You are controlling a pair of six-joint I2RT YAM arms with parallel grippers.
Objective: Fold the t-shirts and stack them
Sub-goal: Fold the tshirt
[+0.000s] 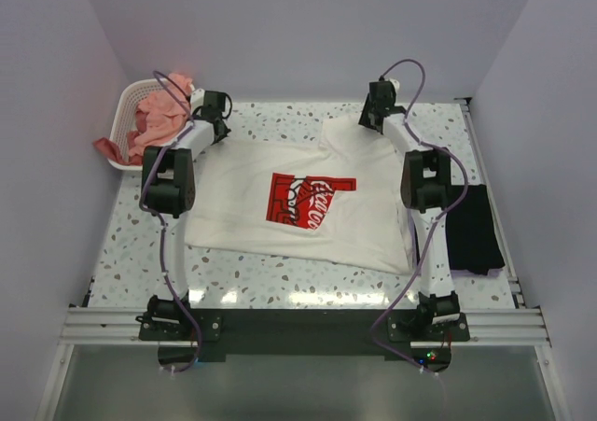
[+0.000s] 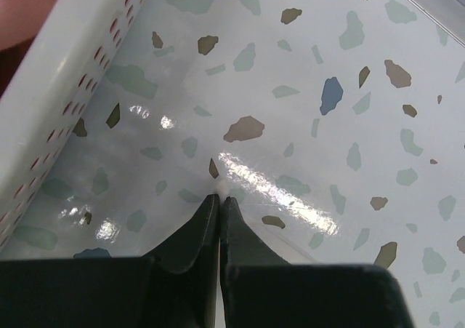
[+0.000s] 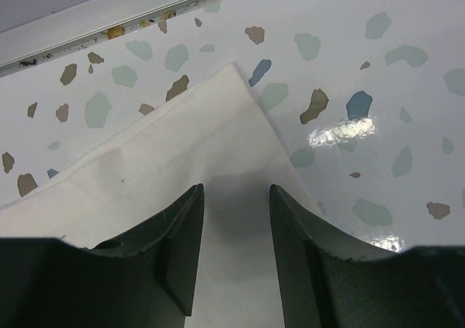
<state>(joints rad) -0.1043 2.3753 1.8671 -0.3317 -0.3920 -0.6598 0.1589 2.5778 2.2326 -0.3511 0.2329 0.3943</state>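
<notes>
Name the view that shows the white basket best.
Top external: the whole basket shows, far left, with salmon-pink t-shirts piled inside. Left wrist catches only a perforated strip of the basket. Right wrist shows none of it.

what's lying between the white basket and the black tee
The cream-white t-shirt with the red logo, spread flat on the table, fills the stretch between the basket and the black tee. The top external view shows it.

right pincer [image 3: 234, 226]: parted, over cloth | cream-white t-shirt [image 3: 189, 161]: corner flat on speckled table [image 3: 378, 88]
</notes>
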